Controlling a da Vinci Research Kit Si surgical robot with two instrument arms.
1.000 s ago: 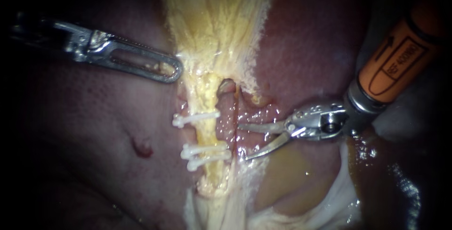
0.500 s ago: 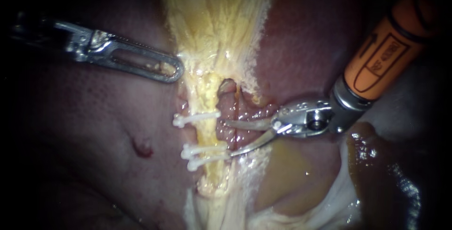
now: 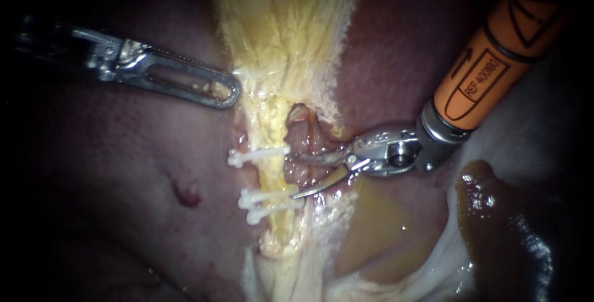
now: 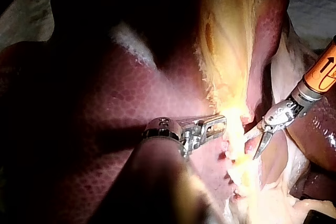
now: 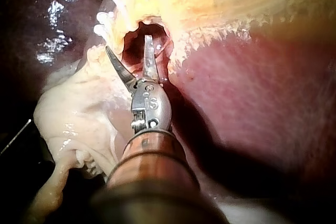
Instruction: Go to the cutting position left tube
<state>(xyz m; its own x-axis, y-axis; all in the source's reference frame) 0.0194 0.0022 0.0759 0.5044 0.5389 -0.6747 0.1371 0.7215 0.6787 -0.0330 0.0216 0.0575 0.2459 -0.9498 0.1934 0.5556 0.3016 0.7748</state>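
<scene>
Since the earlier frames, my right instrument (image 3: 296, 176) has advanced from the right towards the clipped tubes. Its shaft has come further into the endoscope view. Its two blades stand open with a clear gap and grip nothing. My left instrument (image 3: 229, 94) has not shifted against the tissue. Its tip rests at the edge of the yellow fibrous tissue (image 3: 284, 30); whether it grips that tissue cannot be determined.

The left tube (image 3: 270, 177) is the yellow strand crossed by the upper clip (image 3: 257, 153) and the lower clips (image 3: 269, 200). The cutting site is judged to be the bare stretch between them. The blade tips now reach just beside that stretch at its right edge, so the approach is nearly complete.

Obstructions:
- A pink tube (image 3: 299, 135) lies just right of the left tube, under and between the open blades.
- The lower blade tip sits just beside the lower clips.
- The liver (image 3: 124, 172) surrounds the site.
</scene>
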